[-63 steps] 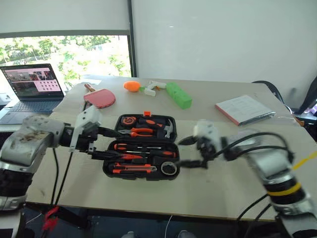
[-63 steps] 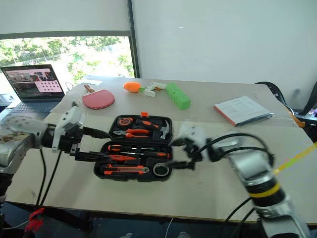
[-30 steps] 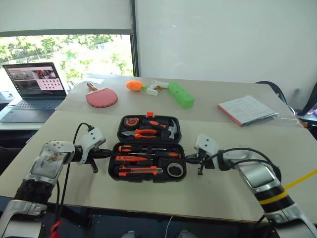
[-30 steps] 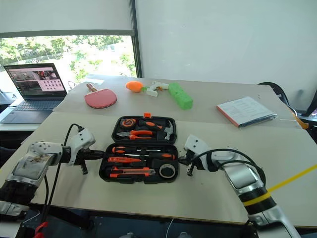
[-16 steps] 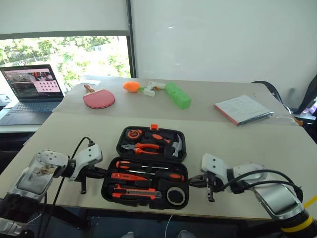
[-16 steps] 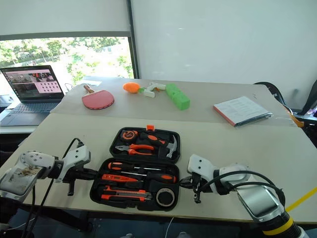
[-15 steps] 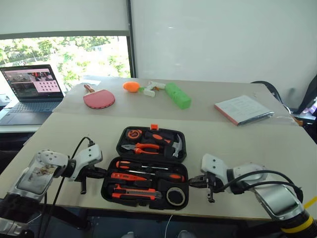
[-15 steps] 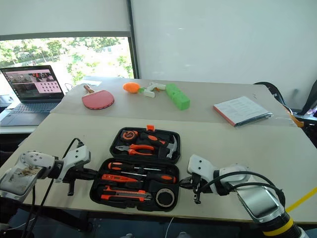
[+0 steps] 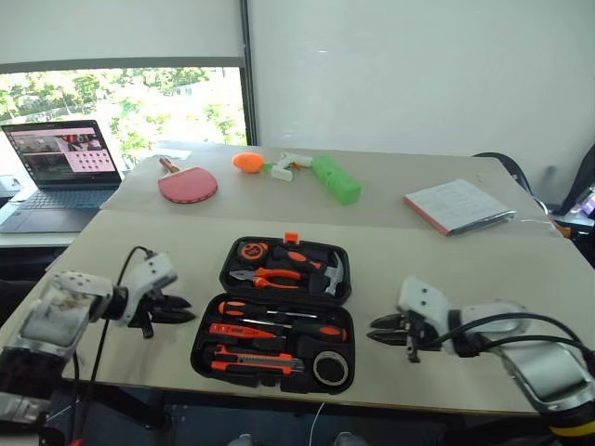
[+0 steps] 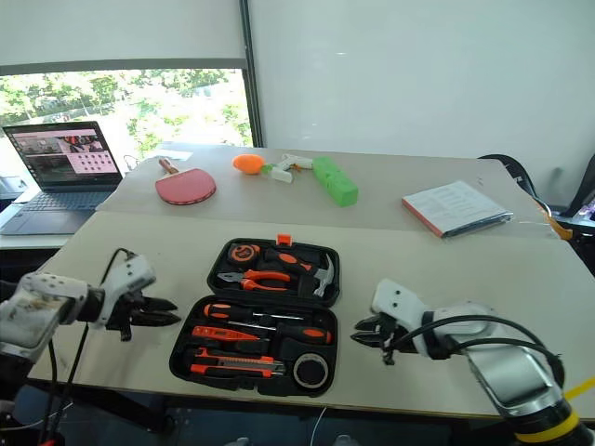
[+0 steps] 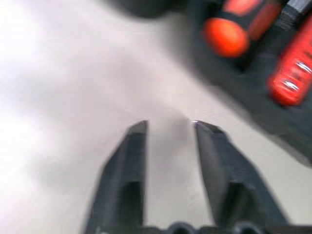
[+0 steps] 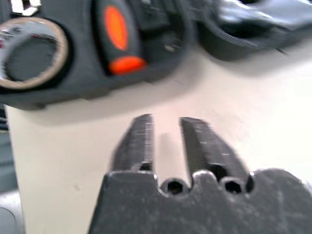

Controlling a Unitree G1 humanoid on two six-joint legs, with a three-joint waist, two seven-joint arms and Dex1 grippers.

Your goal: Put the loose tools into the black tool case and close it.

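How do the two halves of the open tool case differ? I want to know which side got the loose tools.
The near half of the black tool case holds two screwdrivers, a utility knife and a tape roll. The far half holds pliers, a hammer and a tape measure, and bears the orange latch. Both lie flat and open on the table.

Looks like an office or a lab room: plain white walls, a big window (image 9: 121,116) with a roller blind at the upper left, an open laptop (image 9: 60,167) at the left edge, long pale benches (image 9: 446,279) pushed together, a booklet (image 9: 458,205) and a dark chair back (image 9: 507,167) at right.
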